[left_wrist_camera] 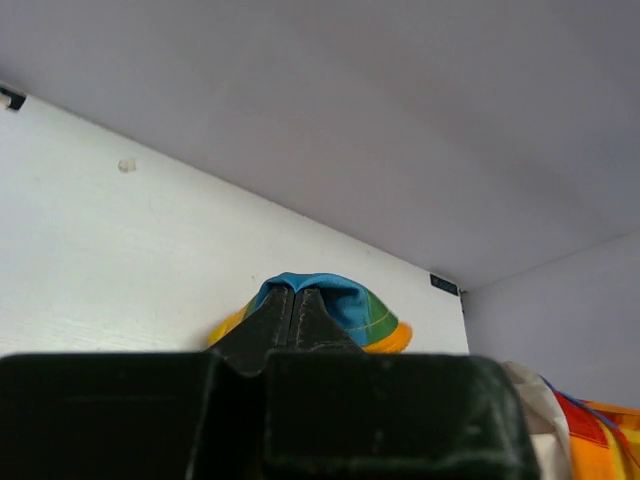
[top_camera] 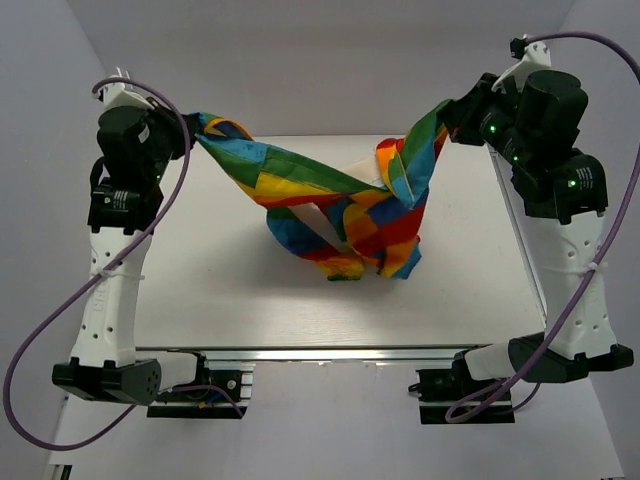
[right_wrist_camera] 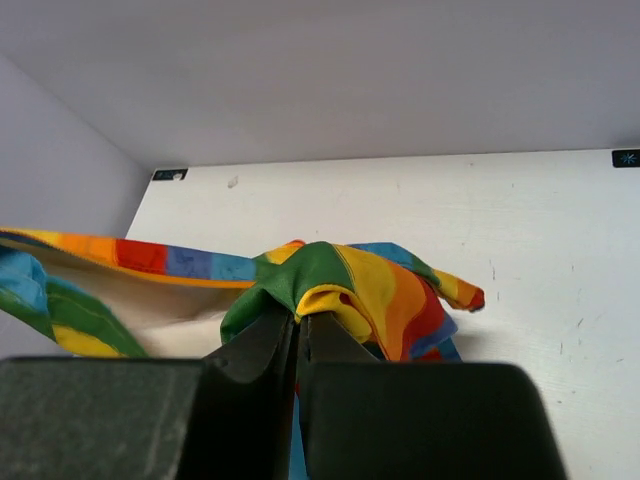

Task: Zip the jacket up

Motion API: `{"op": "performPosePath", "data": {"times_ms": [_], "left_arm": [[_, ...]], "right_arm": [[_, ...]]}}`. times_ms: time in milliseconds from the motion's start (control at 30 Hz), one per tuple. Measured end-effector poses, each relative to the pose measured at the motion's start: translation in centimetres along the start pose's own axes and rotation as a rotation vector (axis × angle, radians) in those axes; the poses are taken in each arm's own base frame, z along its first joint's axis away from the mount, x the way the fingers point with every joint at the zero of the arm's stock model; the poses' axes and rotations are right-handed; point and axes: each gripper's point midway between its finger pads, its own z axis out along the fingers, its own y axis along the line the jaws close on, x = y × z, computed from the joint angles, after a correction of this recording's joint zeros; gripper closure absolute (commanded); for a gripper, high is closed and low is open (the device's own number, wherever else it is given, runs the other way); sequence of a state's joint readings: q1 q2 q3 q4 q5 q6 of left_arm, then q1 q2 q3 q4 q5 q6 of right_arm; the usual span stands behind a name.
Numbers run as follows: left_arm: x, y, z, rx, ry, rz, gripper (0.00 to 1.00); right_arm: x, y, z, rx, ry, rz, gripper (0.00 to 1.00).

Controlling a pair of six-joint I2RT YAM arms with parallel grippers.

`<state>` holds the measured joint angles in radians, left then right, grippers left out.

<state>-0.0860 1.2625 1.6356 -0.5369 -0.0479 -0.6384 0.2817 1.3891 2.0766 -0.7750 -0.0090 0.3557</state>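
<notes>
The rainbow-striped jacket (top_camera: 340, 205) hangs stretched in the air between my two grippers, its middle sagging down to the white table (top_camera: 200, 290). My left gripper (top_camera: 188, 132) is shut on one end of the jacket at the upper left; the left wrist view shows blue, green and orange fabric (left_wrist_camera: 350, 305) pinched at the fingertips. My right gripper (top_camera: 447, 125) is shut on the other end at the upper right; the right wrist view shows green and yellow fabric (right_wrist_camera: 340, 275) bunched over the fingertips, with white lining (right_wrist_camera: 160, 300) to the left. The zipper is hidden in the folds.
The table is enclosed by white walls at the back and both sides. A metal rail (top_camera: 330, 355) runs along the near edge between the two arm bases. Purple cables (top_camera: 60, 320) loop beside each arm.
</notes>
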Motion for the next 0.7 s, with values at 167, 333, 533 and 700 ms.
{"op": "performPosePath", "data": {"times_ms": [167,333,533,700], "left_arm": [[-2.5,-3.0,-2.4,0.138,-0.076,0.055,1.0],[-5.4,-6.8,-3.4,0.285,-0.151,0.089,1.0],[-5.0,-10.0,3.6,0.449,-0.131,0.12,1.0],[-0.8,-10.2,16.3,0.539,-0.01,0.082,1.0]], "right_arm": [[-0.2,0.2,-2.5,-0.011,-0.023,-0.027,1.0],[-2.9,0.4,-6.0,0.001,-0.16,-0.058,1.0],[-4.4,-0.4,-1.2,0.012,-0.269,-0.097,1.0],[-1.4,-3.1,11.1,0.035,-0.285,-0.148,1.0]]}}
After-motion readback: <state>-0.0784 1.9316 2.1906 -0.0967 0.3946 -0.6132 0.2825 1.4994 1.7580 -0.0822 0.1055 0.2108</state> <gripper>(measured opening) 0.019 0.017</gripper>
